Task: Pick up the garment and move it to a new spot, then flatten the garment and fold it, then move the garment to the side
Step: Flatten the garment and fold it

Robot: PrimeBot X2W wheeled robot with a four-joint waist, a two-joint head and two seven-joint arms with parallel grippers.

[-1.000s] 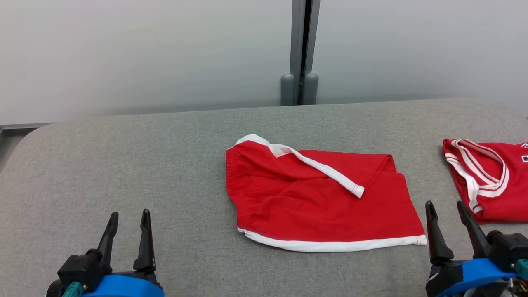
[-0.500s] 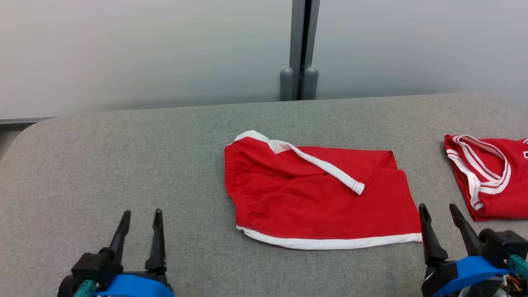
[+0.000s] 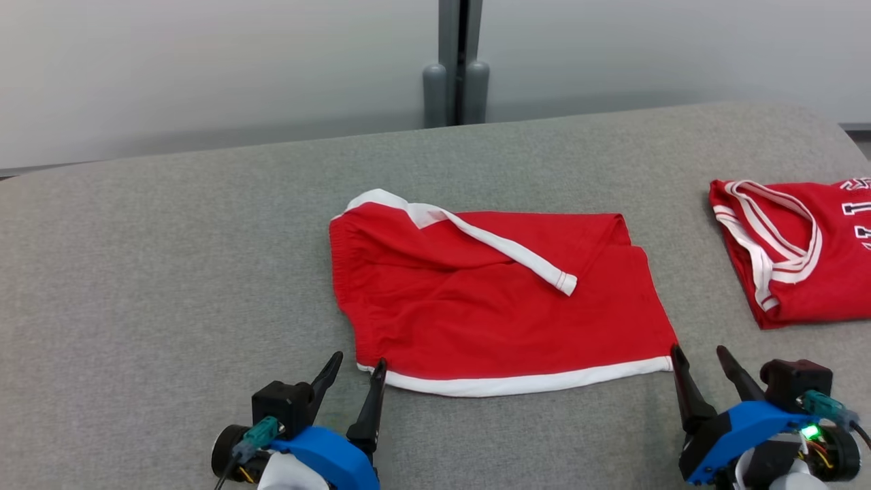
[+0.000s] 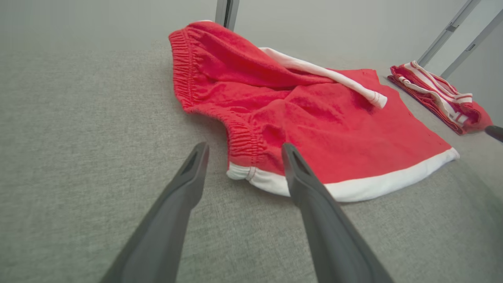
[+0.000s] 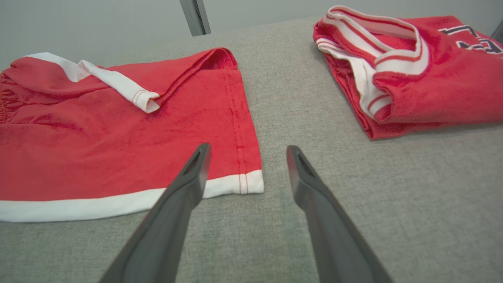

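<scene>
Red shorts; jersey lettering partial, illegible

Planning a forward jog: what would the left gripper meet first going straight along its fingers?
Likely the red shorts: their near white-hemmed corner lies just ahead, between the fingers of the open left gripper. Exact depth is hard to judge.

Just ahead of the left end effector, black-fingered on a blue body, the shorts are bright red with a white hem band. To the right of the right end effector, the jersey is red with white-striped trim. The table is flecked grey.
</scene>
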